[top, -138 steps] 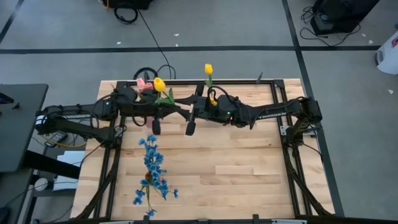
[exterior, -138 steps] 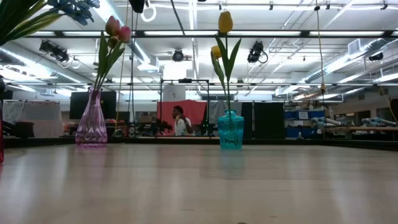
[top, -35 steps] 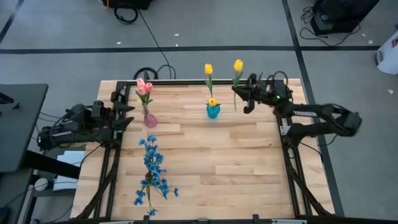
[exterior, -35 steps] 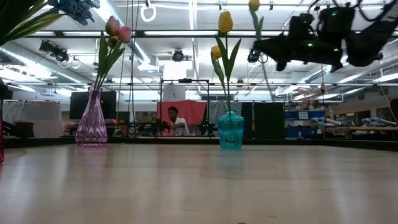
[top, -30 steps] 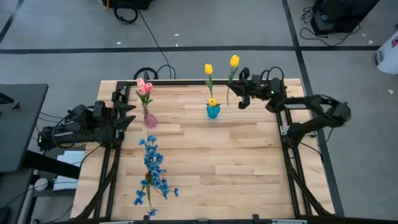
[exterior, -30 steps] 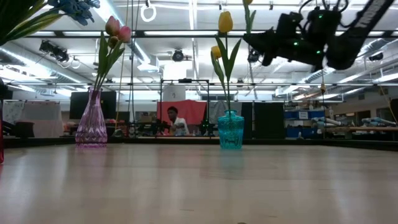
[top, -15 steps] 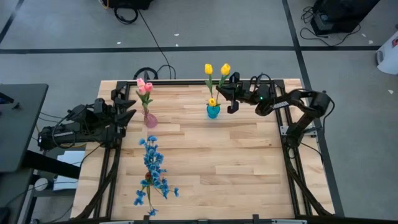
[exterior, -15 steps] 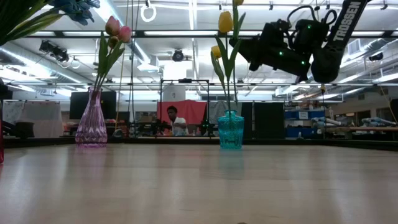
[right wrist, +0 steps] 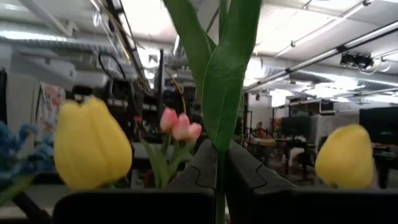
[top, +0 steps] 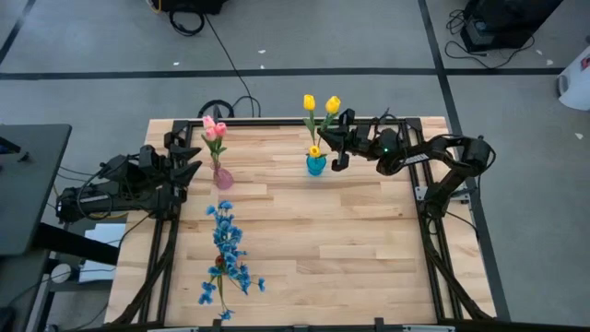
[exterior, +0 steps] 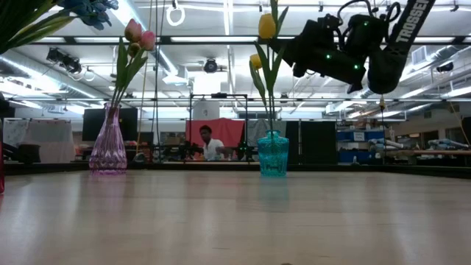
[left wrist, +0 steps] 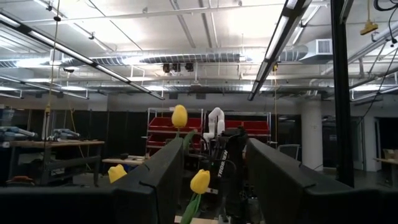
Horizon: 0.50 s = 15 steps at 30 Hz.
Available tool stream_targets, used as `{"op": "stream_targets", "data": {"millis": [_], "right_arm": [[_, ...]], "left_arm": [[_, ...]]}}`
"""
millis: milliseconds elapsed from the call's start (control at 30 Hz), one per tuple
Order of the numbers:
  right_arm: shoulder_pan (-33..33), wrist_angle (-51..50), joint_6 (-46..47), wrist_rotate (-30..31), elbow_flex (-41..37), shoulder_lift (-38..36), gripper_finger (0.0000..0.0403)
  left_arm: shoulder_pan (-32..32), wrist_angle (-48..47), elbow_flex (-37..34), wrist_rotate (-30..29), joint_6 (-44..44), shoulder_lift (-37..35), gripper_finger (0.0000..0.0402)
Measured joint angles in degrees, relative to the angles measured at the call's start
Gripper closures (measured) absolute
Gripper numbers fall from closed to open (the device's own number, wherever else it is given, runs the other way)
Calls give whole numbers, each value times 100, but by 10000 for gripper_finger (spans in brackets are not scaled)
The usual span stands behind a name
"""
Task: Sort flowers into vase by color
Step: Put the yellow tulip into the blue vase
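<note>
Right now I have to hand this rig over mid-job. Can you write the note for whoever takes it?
Right gripper: shut on a yellow tulip, its stem already in the teal vase.
Left gripper: open, empty, waiting at the table's left edge near the pink vase.
Done: pink tulips stand in the pink vase; two yellow tulips are in the teal vase.
Left: release the held tulip; the blue sprays already stand in a red vase.

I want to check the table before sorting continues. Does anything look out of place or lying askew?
No: the blue flower sprays stand upright in a red vase, and the pink tulips stand in the pink vase.
</note>
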Motion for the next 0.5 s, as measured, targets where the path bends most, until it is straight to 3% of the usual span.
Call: {"op": "stream_targets", "data": {"millis": [500], "right_arm": [[78,-317,-248,204,-56,7,385]], "left_arm": [[0,24,0,-18,31,0,220]]}}
